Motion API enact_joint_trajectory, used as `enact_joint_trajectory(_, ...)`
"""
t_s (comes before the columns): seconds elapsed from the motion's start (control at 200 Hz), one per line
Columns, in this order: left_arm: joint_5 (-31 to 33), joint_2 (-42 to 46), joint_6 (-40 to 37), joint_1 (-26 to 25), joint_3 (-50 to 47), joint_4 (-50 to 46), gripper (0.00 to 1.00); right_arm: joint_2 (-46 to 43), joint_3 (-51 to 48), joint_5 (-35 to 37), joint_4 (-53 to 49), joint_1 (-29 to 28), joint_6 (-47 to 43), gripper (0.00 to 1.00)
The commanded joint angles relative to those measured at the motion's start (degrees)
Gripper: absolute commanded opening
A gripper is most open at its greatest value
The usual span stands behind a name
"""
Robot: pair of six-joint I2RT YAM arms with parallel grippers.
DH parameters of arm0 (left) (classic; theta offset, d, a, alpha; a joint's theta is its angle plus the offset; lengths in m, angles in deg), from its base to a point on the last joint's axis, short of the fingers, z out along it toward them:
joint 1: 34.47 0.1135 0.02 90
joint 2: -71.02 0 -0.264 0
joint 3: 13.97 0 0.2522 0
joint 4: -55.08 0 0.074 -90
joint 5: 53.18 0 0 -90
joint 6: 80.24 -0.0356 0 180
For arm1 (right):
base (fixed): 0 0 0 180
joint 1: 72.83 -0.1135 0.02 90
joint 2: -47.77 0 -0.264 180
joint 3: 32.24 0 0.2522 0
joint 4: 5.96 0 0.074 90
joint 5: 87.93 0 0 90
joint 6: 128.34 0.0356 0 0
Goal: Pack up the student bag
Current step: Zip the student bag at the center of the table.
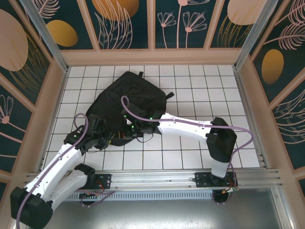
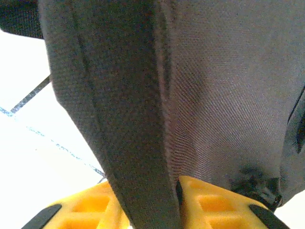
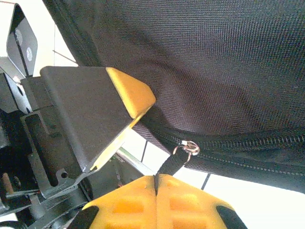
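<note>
Student bag (image 1: 128, 93) on table (image 1: 200, 157), left claw (image 1: 106, 137) and right claw (image 1: 138, 128) at its near edge

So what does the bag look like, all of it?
The bag is big, black woven fabric. It lies slumped on the white tiled table, with a small loop at its far end. A zipper runs along its edge. The right gripper pinches the zipper pull, and the left gripper squeezes a fold of its fabric.

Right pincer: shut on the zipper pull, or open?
Shut: the right pincer has its yellow fingers pressed together on the black zipper pull of the student bag.
</note>
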Motion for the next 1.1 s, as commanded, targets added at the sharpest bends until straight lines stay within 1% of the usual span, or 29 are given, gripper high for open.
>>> enact_joint_trajectory(0.0, 1.4, 1.5, -0.2, -0.3, 0.2, 0.9, 0.15, -2.5, -0.9, 1.4, -1.2, 0.1, -2.4, 0.0)
enact_joint_trajectory(0.125, 2.3, 2.3, -1.4, -0.3, 0.3, 0.2, 0.0, -3.0, -1.8, 1.9, -2.2, 0.9, -3.0, 0.0)
enact_joint_trajectory(0.325, 6.1, 3.3, -2.9, -0.3, -0.9, -1.1, 0.0, -4.5, -3.9, 2.6, -2.6, 3.5, -4.4, 0.0)
enact_joint_trajectory(0.52, 7.2, 3.5, -3.7, -0.3, -1.5, -1.3, 0.0, -5.9, -5.3, 4.9, -4.8, 5.8, -6.1, 0.0)
enact_joint_trajectory(0.651, 7.8, 3.7, -4.3, -0.2, -1.4, -1.4, 0.0, -8.3, -8.6, 6.0, -4.7, 8.4, -6.6, 0.0)
enact_joint_trajectory(0.786, 7.7, 3.8, -4.4, -0.3, -1.8, -1.0, 0.0, -11.3, -12.4, 7.0, -4.3, 11.8, -6.7, 0.0)
enact_joint_trajectory(0.861, 7.0, 3.8, -4.7, -0.3, -2.1, -0.2, 0.0, -12.9, -14.2, 7.6, -3.3, 12.7, -6.7, 0.0)
enact_joint_trajectory(0.921, 5.3, 3.6, -5.7, -0.3, -2.6, 2.1, 0.0, -13.1, -14.5, 7.7, -3.0, 13.0, -6.6, 0.0)
enact_joint_trajectory(0.951, 3.2, 3.4, -6.6, -0.3, -3.2, 4.5, 0.0, -13.0, -14.5, 7.1, -2.6, 13.1, -6.6, 0.0)
enact_joint_trajectory(0.966, 2.3, 3.2, -6.9, -0.3, -3.4, 5.5, 0.03, -12.9, -14.4, 6.7, -2.4, 13.0, -6.6, 0.0)
enact_joint_trajectory(1.036, -0.8, 1.8, -8.5, -0.3, -3.3, 8.3, 0.32, -12.3, -13.7, 6.0, -2.0, 13.0, -6.5, 0.0)
enact_joint_trajectory(1.091, -1.0, 1.0, -10.5, -0.3, -2.1, 8.4, 0.46, -12.3, -13.3, 7.0, -2.5, 13.0, -6.8, 0.0)
